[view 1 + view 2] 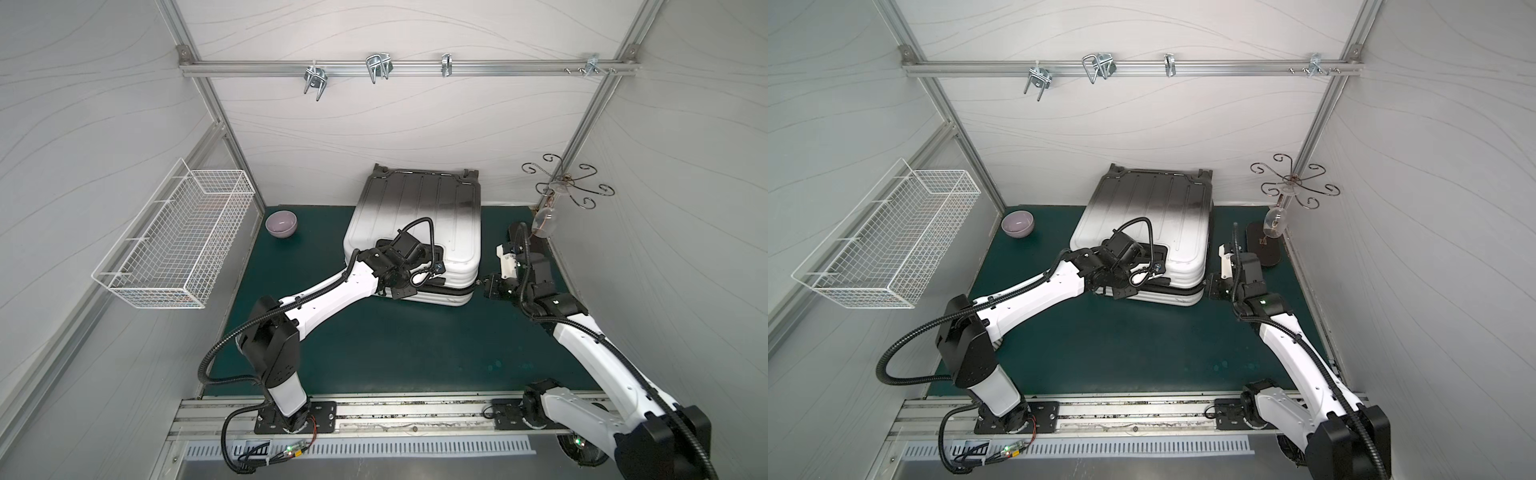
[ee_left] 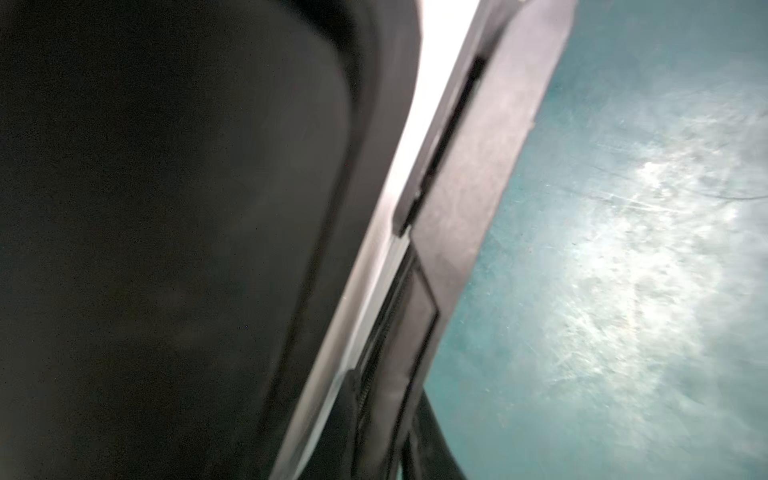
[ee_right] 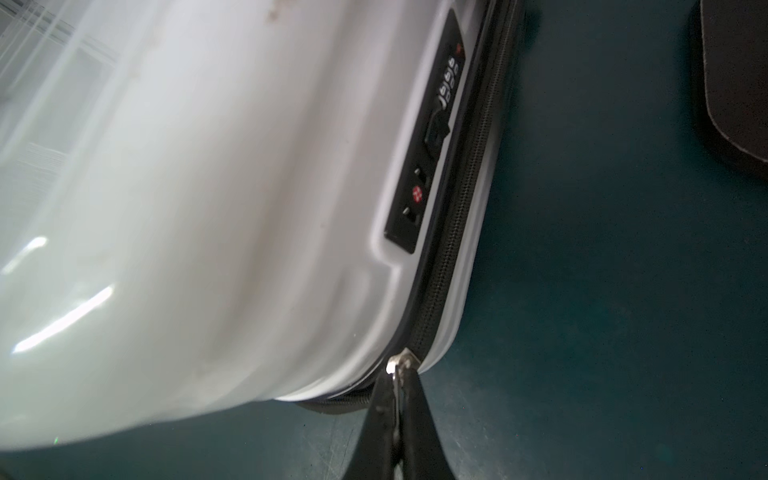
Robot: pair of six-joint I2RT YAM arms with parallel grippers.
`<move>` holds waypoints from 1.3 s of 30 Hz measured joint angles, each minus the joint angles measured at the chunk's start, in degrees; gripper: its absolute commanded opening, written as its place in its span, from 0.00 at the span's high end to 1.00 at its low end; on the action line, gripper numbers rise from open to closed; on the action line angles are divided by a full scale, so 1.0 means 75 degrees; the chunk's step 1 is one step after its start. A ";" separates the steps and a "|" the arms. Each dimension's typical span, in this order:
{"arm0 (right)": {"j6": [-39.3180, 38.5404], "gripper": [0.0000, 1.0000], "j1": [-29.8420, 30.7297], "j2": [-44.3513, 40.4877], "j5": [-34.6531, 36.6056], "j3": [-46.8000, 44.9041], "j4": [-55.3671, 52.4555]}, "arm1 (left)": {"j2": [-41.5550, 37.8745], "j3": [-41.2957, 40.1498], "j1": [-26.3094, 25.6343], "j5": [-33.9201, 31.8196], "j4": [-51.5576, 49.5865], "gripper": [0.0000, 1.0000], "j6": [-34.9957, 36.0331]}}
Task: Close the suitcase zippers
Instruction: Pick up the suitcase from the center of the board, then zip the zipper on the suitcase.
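While the large ribbed hard-shell suitcase (image 1: pixel 415 224), white fading to black, lies flat on the green mat (image 1: pixel 395 345) against the back wall, the right gripper (image 3: pixel 397 376) is at its near right corner, jaws pinched together on the small silver zipper pull (image 3: pixel 398 362). From that pull the narrow black zipper band (image 3: pixel 457 208) runs straight away from the claw along the case's right side, past the black combination lock (image 3: pixel 432 137). Its other stretch bends round the corner and along the front edge toward the left gripper (image 1: pixel 401 289). Which stretch is unmeshed I cannot tell, so the direction of the pull is uncertain. The right arm is plainly the nearer one to the slider. The left claw is closed at the front edge by the recessed black handle (image 2: pixel 187 208); whether it grips anything is hidden. The lilac ceramic bowl (image 1: pixel 270 226) looks empty, and I see nothing in the white wire wall basket (image 1: pixel 166 266).
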 measured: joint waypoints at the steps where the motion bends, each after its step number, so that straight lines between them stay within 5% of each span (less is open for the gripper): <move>1: -0.0032 1.00 0.0128 -0.0146 0.0233 -0.0105 0.0038 | 0.0085 0.0219 0.0020 0.0102 -0.0224 1.00 -0.0079; 8: 0.0326 1.00 0.0527 -0.1574 0.1128 -0.1207 0.0746 | 0.0807 0.1900 -0.0015 0.0522 -0.1620 1.00 -0.0644; 12: 0.0618 1.00 0.1501 -0.2031 0.1976 -0.1751 0.1102 | 0.1122 0.2521 -0.0082 0.0536 -0.2116 1.00 -0.0860; 22: 0.1023 1.00 0.3995 -0.1317 0.3605 -0.2226 0.2658 | 0.1950 0.3640 -0.0449 0.0577 -0.2646 1.00 -0.1480; 30: 0.1029 1.00 0.5849 0.1224 0.5423 -0.2477 0.6618 | 0.2964 0.5665 -0.0574 0.1174 -0.4016 1.00 -0.2192; 35: 0.1189 1.00 0.6222 0.2833 0.6108 -0.2168 0.8527 | 0.3351 0.6729 -0.0504 0.1309 -0.4762 1.00 -0.2387; 39: -0.0356 1.00 0.6831 0.4666 0.6181 -0.1725 1.0436 | 0.3678 0.7140 -0.0615 0.1306 -0.4800 1.00 -0.2652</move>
